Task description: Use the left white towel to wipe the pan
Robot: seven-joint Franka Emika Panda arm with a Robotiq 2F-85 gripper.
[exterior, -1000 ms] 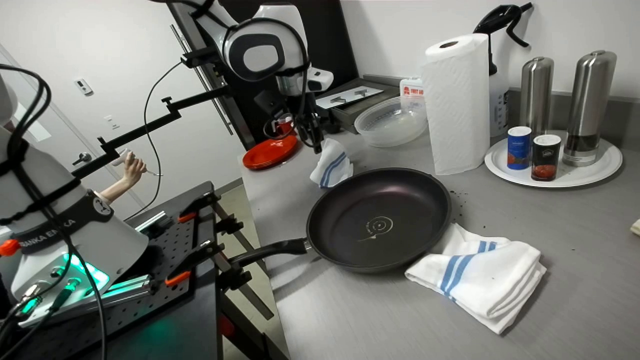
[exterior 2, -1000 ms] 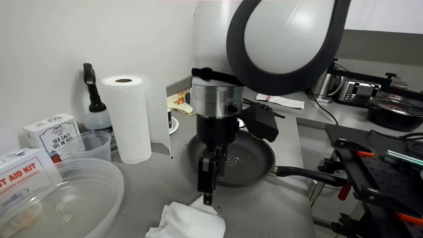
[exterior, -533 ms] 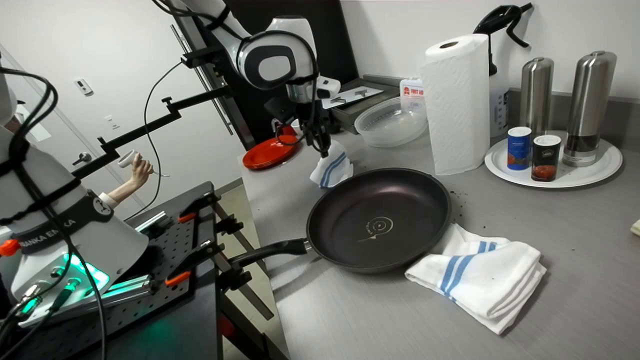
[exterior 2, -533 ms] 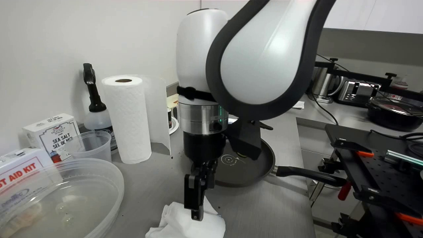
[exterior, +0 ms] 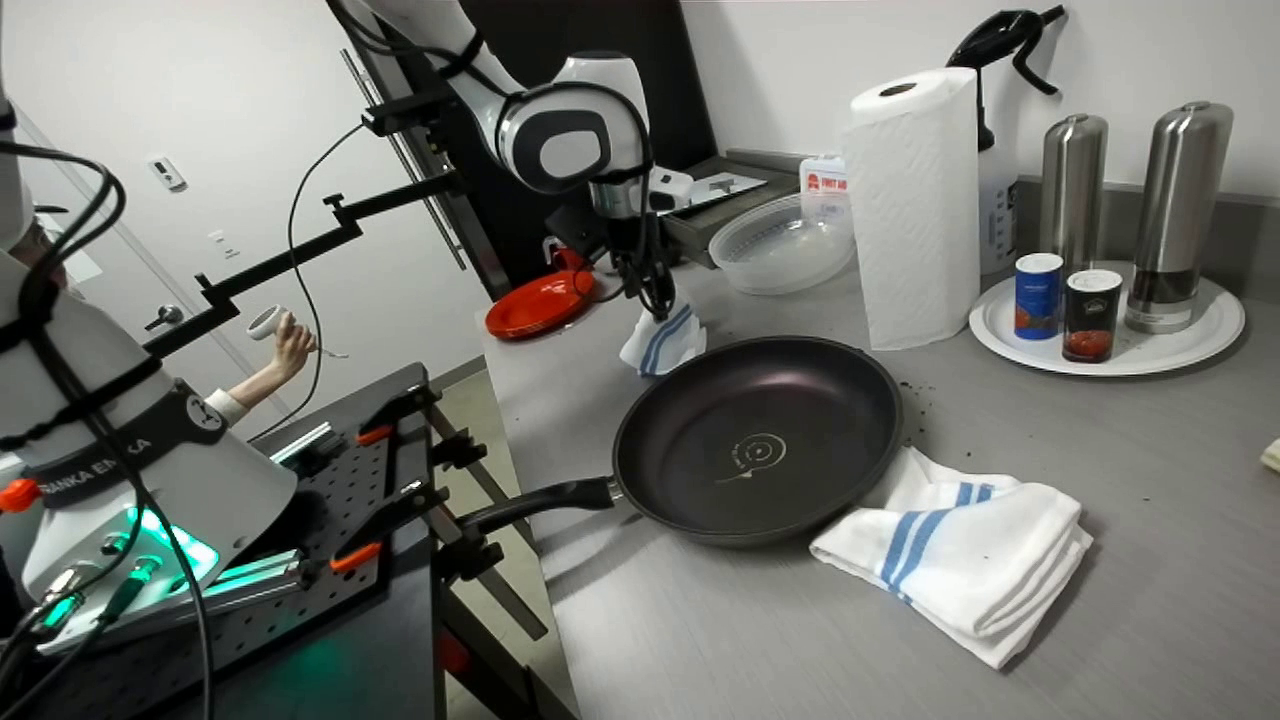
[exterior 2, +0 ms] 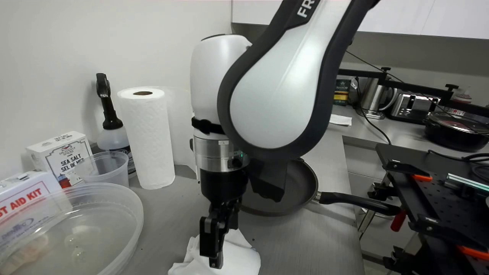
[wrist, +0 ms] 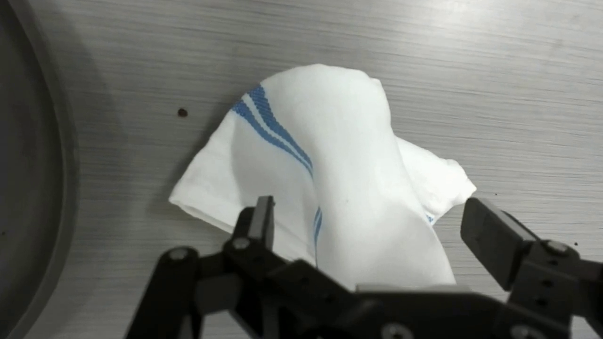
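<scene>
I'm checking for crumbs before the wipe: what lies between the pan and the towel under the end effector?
In the wrist view, one small dark speck, too tiny to identify, lies on the counter between the pan and that towel.

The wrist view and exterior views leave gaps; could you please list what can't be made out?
Wrist view: towel, lower end behind the gripper.
Wrist view: pan, mostly cut off by the left edge.
Wrist view: dark speck, too small to identify.
In an exterior view: pan, partly behind the arm.
</scene>
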